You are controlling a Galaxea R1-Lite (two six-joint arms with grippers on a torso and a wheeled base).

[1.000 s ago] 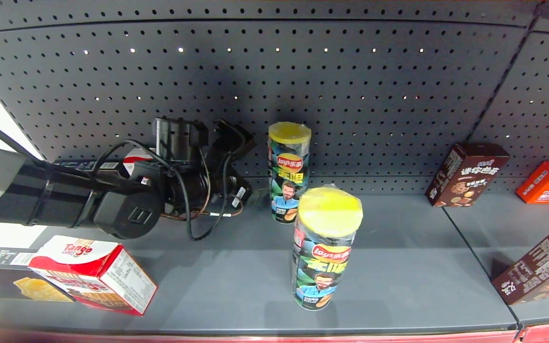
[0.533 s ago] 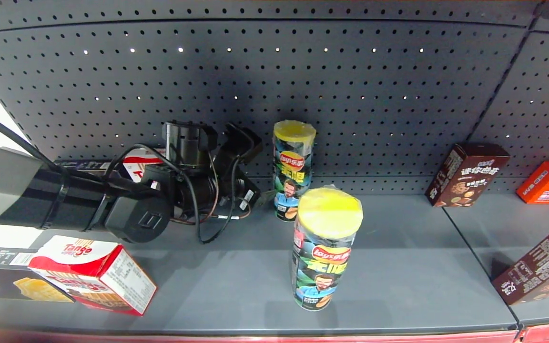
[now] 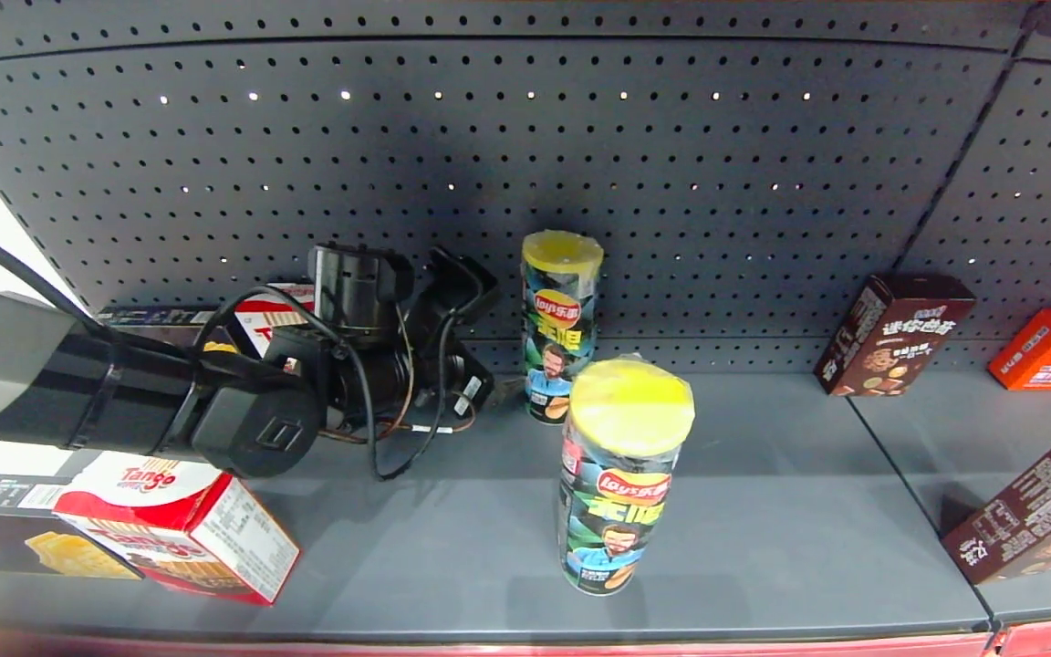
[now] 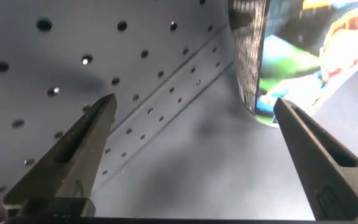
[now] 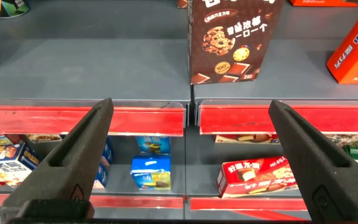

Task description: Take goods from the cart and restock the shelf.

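1. Grey metal shelf (image 3: 781, 511) with a dark perforated back panel (image 3: 580, 137). All goods noted in items 2 to 6 sit on this board.
2. Left hand (image 4: 192, 104): low over the shelf at its rear left, pointing along the back panel. Fingers spread and nothing held. The rear can lies just past one fingertip, not between the two.
3. Right hand (image 5: 190, 104): fingers spread wide and empty. It hangs in front of a red price rail (image 5: 135, 118), with a brown cookie box (image 5: 234, 38) on the board above that rail.
4. Front can: tall printed chip cylinder with a yellow lid (image 3: 621, 479). Upright, mid-shelf, toward the front edge, apart from both hands.
5. Rear can: same print and yellow lid (image 3: 559, 328). Upright, at the back panel, behind the front can and slightly to its left.
6. Boxes:
   - Red-and-white carton (image 3: 183, 529), tilted, front left, touching a dark flat box (image 3: 15, 538).
   - Brown box (image 3: 895, 333), leaning on the back panel at right.
   - Orange box (image 3: 1050, 347), farther right.
   - Second brown box (image 3: 1032, 520), upright, front right.
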